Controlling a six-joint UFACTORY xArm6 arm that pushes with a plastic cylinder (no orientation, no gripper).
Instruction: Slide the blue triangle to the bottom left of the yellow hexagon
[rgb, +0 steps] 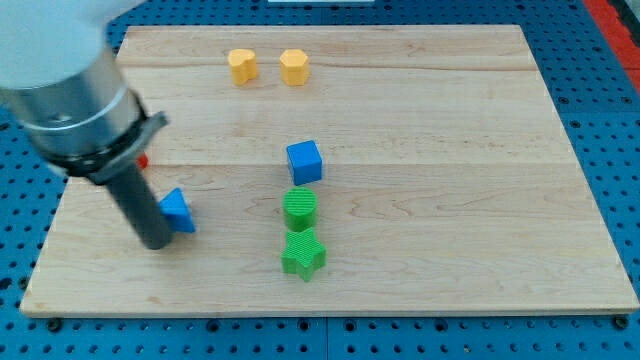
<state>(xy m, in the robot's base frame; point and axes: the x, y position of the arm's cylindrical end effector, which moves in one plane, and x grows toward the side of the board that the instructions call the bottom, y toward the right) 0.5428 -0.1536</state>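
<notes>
Nearest you: green star (303, 254), green cylinder (299, 207) just above it, both mid-table (480, 260). Level with them at the view's left, my tip (157, 243) rests against the left side of the blue triangle (177, 210). No gripper on this rig; the rod holds nothing, only pushes. Triangle's point seems to aim up-left; long axis hard to tell. A red block (143, 160) peeks out behind the rod. Blue cube (304, 161) sits centre. Farthest: two yellow blocks; the right one (294, 67) looks like the hexagon, the left one (242, 65) unclear. Step in hand: push just starting. Your next move likely needs an up-right shove, passing left of the cube.
</notes>
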